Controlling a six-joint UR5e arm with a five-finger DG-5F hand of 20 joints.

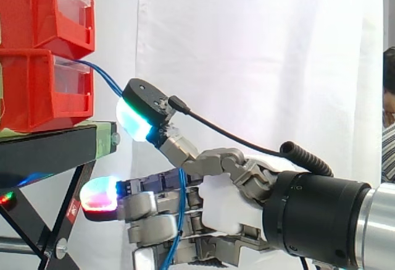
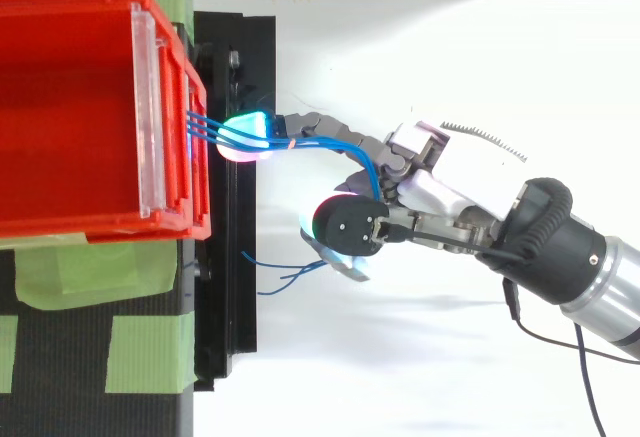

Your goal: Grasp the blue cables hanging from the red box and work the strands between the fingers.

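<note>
Starting with the blue cables (image 2: 325,143): strung out of the front of the red box (image 1: 37,91) just ahead of the fingertips, sloping down and back over one long finger, then dropping through the gap between the fingers close to the palm. Thin loose ends dangling just past the thumb tip. Held, by the look of it, by the hand (image 2: 440,192): index finger nearly straight and set apart, the other fingers curled, with the strands tucked between them, thumb lifted up and off to one side with its glowing pad (image 1: 133,118) clear of the other fingers. Not a tight fist, more a soft pinch. So the grabbing part looks done. Left to do, most likely: rubbing and rolling the strands between the fingers, and hard to judge from here how far along. Further out, a second red box (image 1: 43,10) stacked on the first, a black stand (image 1: 49,149) under both and just beyond the lower fingertip (image 1: 99,196), green tape (image 2: 60,277) on the stand, and a white curtain (image 1: 259,47) behind the whole hand.
</note>
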